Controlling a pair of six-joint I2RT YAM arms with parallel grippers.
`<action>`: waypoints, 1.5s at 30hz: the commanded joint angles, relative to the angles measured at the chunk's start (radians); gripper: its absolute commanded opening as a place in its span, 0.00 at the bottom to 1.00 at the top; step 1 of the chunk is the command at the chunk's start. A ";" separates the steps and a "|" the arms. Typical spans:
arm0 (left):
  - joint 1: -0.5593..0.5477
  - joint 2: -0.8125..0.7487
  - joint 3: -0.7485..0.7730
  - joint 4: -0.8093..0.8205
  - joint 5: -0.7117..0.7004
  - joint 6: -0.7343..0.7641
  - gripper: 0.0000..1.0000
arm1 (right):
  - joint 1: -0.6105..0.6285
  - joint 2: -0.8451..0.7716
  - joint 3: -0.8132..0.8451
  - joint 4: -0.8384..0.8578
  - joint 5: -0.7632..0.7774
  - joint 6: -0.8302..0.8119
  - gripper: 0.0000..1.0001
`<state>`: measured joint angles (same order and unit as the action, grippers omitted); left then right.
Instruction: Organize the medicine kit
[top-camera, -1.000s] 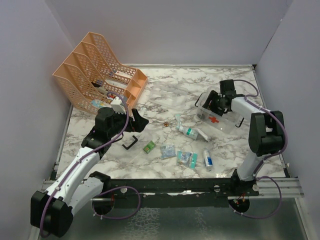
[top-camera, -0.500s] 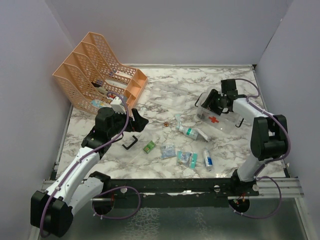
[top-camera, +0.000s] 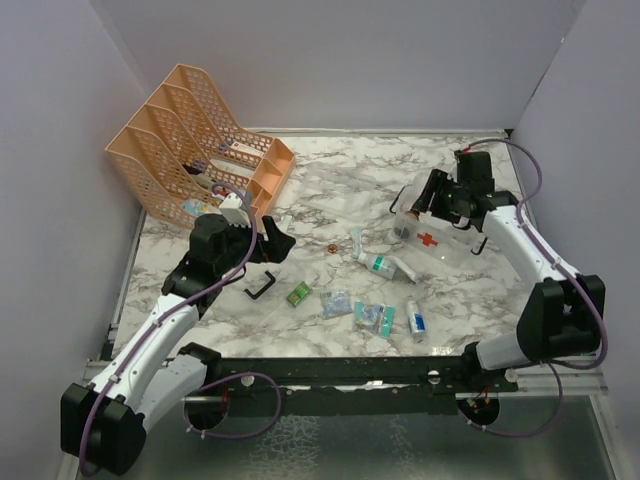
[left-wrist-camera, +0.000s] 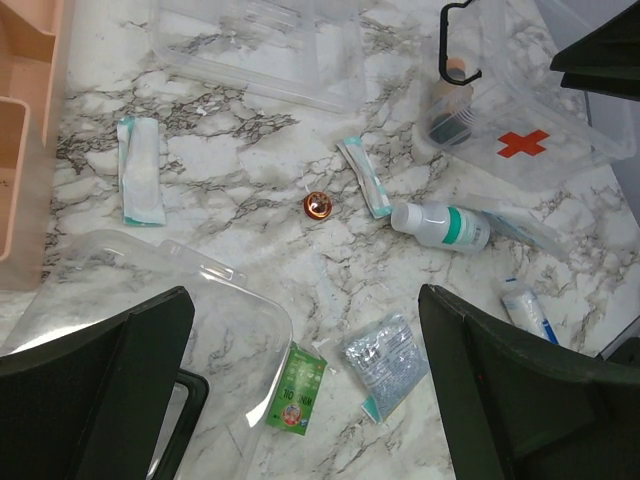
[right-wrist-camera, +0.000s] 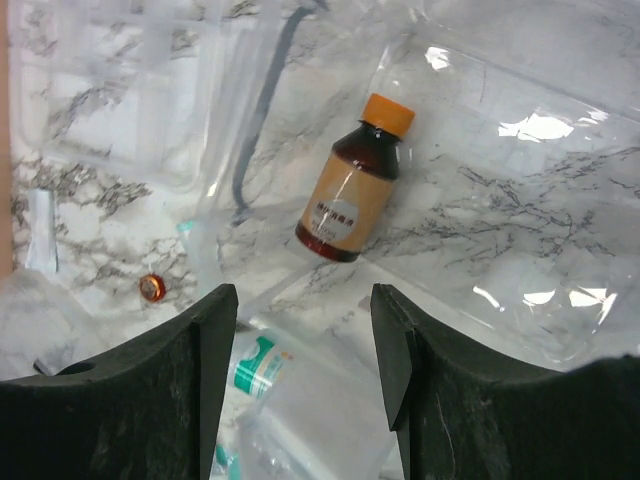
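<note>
One clear medicine kit (top-camera: 458, 246) w/ red cross (top-camera: 428, 240), bottle (right-wrist-camera: 352, 180) inside.

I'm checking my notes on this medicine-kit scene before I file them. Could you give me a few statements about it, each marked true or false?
1. A brown bottle with an orange cap sits in the clear medicine kit. True.
2. The right pincer is clamped on that brown bottle. False: it hangs above the bottle, fingers apart, with nothing between them.
3. The white bottle with a teal label stands in the peach rack. False: it lies on the marble table, just outside the kit.
4. The left pincer is open and empty. True.
</note>
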<state>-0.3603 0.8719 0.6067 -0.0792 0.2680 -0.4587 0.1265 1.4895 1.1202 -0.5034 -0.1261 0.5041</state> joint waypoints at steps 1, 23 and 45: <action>-0.002 -0.032 0.042 0.009 -0.042 0.011 0.99 | 0.066 -0.146 -0.002 -0.045 0.032 -0.120 0.56; 0.000 -0.086 0.002 0.048 -0.057 0.003 0.99 | 0.599 -0.078 -0.091 -0.135 0.179 -0.241 0.50; -0.001 -0.052 -0.001 0.060 -0.044 -0.006 0.99 | 0.599 0.142 -0.006 -0.140 0.315 -0.358 0.74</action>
<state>-0.3603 0.8143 0.6125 -0.0532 0.2325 -0.4614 0.7246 1.5734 1.0882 -0.6678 0.2153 0.2028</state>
